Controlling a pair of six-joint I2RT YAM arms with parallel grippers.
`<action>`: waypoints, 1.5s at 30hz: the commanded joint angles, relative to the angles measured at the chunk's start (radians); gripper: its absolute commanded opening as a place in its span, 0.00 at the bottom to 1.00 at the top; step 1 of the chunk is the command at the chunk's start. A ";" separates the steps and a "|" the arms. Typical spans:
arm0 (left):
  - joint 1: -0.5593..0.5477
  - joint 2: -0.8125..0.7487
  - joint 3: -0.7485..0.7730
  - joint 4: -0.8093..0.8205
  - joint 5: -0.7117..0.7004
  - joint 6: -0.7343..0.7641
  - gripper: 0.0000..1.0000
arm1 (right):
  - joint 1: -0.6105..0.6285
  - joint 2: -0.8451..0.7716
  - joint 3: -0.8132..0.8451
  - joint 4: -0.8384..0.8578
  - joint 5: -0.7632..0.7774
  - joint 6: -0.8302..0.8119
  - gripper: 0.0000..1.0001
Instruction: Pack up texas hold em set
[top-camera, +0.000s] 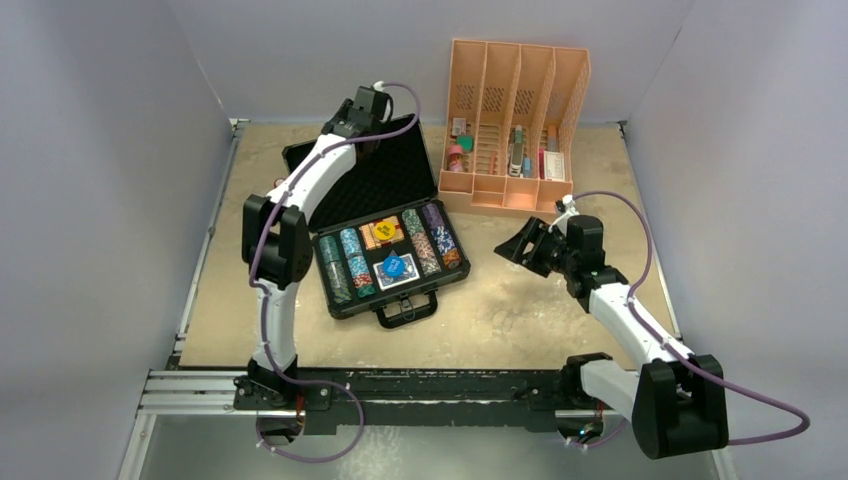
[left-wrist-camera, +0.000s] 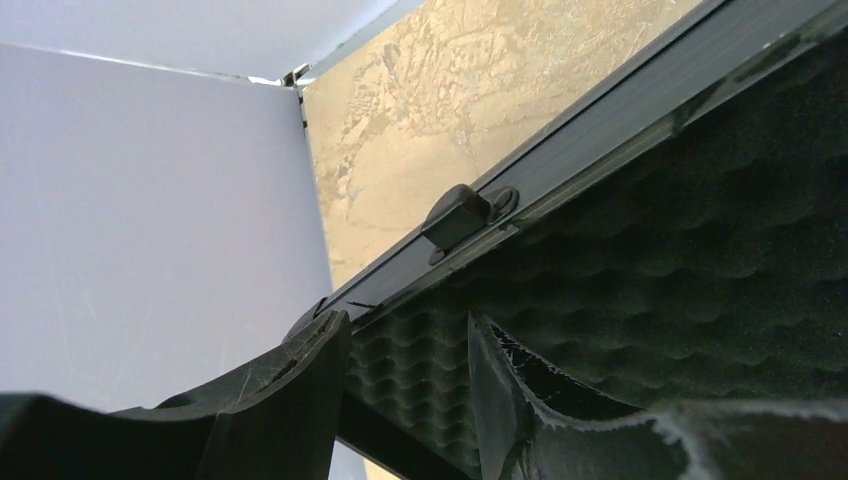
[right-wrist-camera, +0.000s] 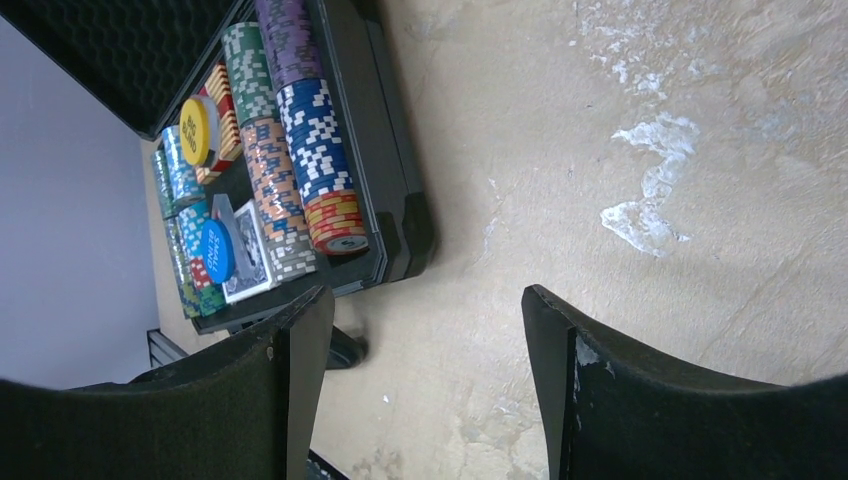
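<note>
Black briefcase (top-camera: 400, 180) lies open on the counter, foam-lined lid back. Multicoloured chip stacks (top-camera: 433, 240) fill its rows. Yellow button (top-camera: 385, 229) and blue button (top-camera: 393, 267) rest on two card decks (top-camera: 407, 274).

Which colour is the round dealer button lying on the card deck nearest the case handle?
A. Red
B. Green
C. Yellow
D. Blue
D: the blue dealer button lies on the card deck nearest the handle, while the yellow button sits by the farther deck.
</note>
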 joint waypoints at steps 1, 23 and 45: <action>0.029 0.027 0.101 -0.012 0.029 0.054 0.47 | 0.001 -0.024 0.023 -0.010 0.007 0.007 0.71; -0.074 -0.114 -0.033 -0.276 0.321 0.023 0.21 | 0.003 0.047 0.103 0.029 0.040 0.022 0.70; -0.448 -0.671 -0.509 -0.205 0.577 -0.572 0.34 | 0.002 -0.024 0.062 0.077 0.031 0.008 0.70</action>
